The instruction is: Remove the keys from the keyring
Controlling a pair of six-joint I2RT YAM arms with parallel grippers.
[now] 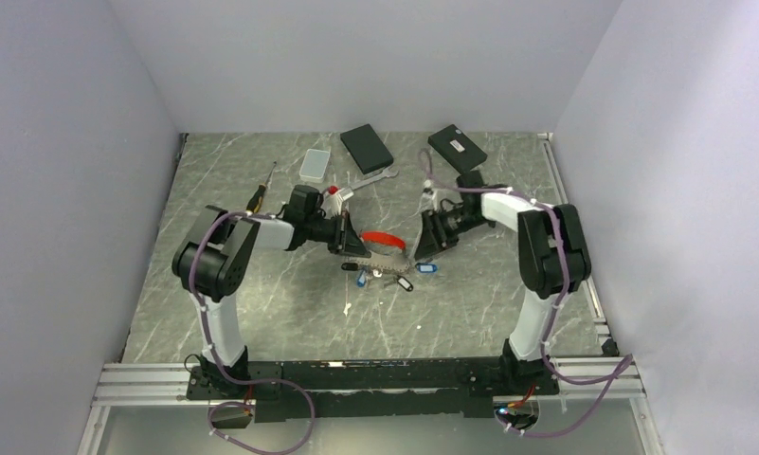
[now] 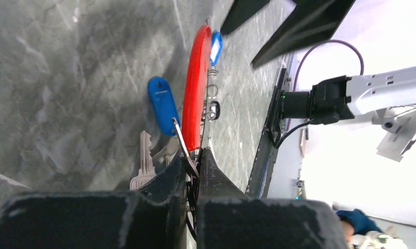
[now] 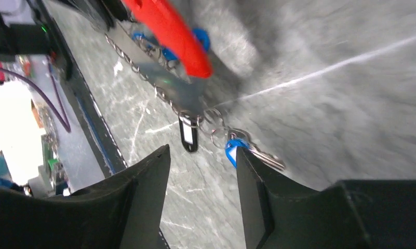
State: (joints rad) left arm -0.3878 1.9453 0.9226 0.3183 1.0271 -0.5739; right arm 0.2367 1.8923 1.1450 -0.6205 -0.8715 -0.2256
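Lying between pale blank walls [image 1: 356,57]: grey marbled tabletop [image 1: 262,313]. Centre: red keyring [image 1: 383,240], pinched at 9 o'clock by left gripper [image 2: 194,155]; blue-headed keys [image 1: 380,277] at 6 o'clock. At 3 o'clock, right gripper [image 3: 203,150]: jaws parted, empty.

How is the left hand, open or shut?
Shut: the left hand pinches the end of the red keyring, with no gap visible.
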